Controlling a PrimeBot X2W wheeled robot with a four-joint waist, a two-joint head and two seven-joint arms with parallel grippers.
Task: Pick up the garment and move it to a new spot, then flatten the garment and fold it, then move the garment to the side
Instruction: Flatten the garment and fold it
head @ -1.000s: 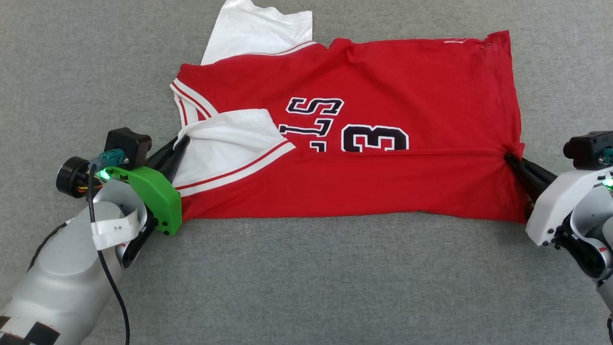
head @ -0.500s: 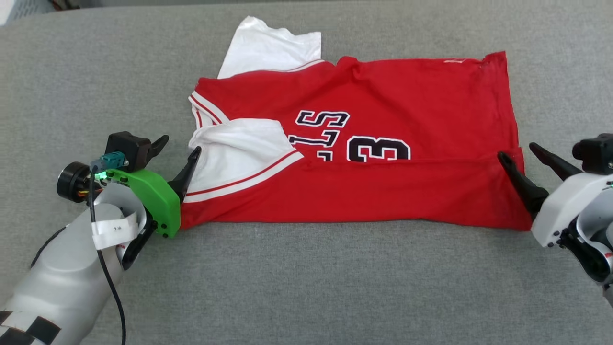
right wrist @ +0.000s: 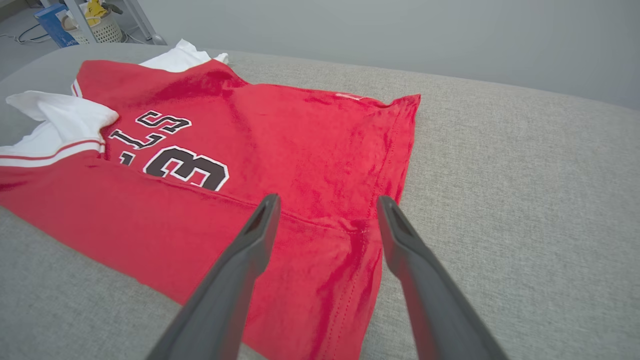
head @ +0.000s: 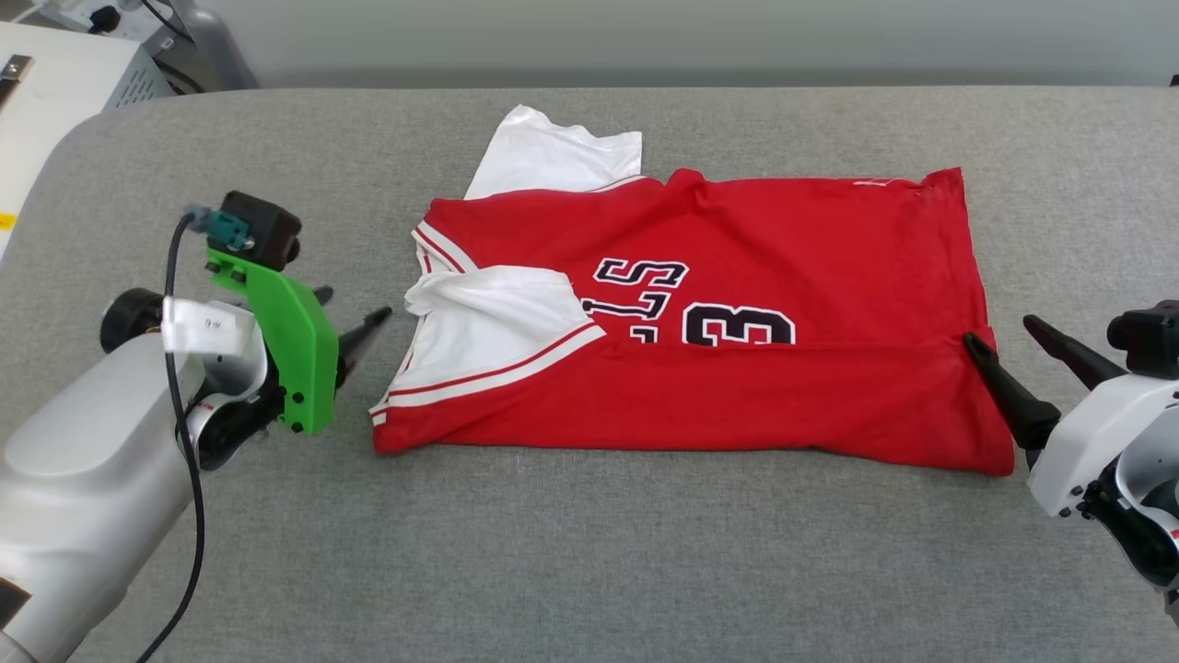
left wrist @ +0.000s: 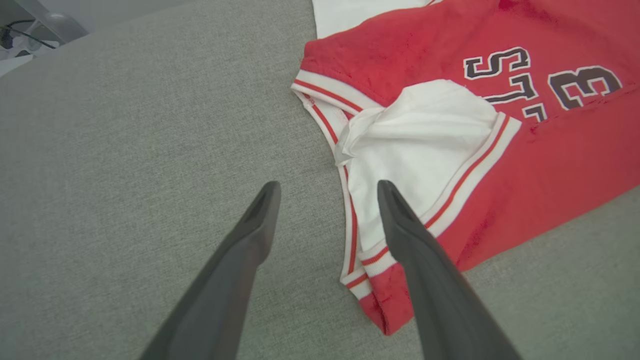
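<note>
Garment [head: 783, 230]: one, lying part-folded on grey surface [head: 589, 552], two white sleeves showing. Two grippers, left gripper [head: 353, 304] and right gripper [head: 1000, 330]: fingers spread, empty, one at each end.

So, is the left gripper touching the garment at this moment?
Apart. The head view shows a strip of the grey surface between the open left gripper and the garment.
</note>
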